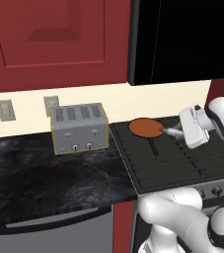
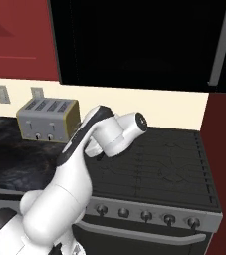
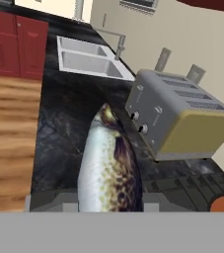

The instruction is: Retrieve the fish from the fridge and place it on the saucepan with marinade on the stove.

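The stove (image 1: pixel 182 163), a black gas range with dark grates and a row of knobs along its front, takes up the right of the left base view, set flush against the dark marbled counter (image 1: pixel 44 173) so that pans can slide from one to the other. The arm is stretched out level over the grates, most likely to carry its load above the burners rather than drag it across them. On the counter beside the range stands the silver four-slot toaster (image 1: pixel 79 128), backed to the cream wall just under two wall outlets (image 1: pixel 5 109), presumably so its cord can reach. On a rear burner sits the saucepan with marinade (image 1: pixel 145 128), its orange-brown sauce showing and its straight black handle pointing toward the front of the range, the easy side to grab. The gripper (image 1: pixel 175 131) hangs just beside the pan's right rim, its jaws drawn narrow and clamped on the fish (image 3: pixel 108 165), whose speckled silver-grey body juts out between the finger tips toward the pan; the fish is not yet over the sauce. No brand, label or readable writing shows on the toaster, range or wall.
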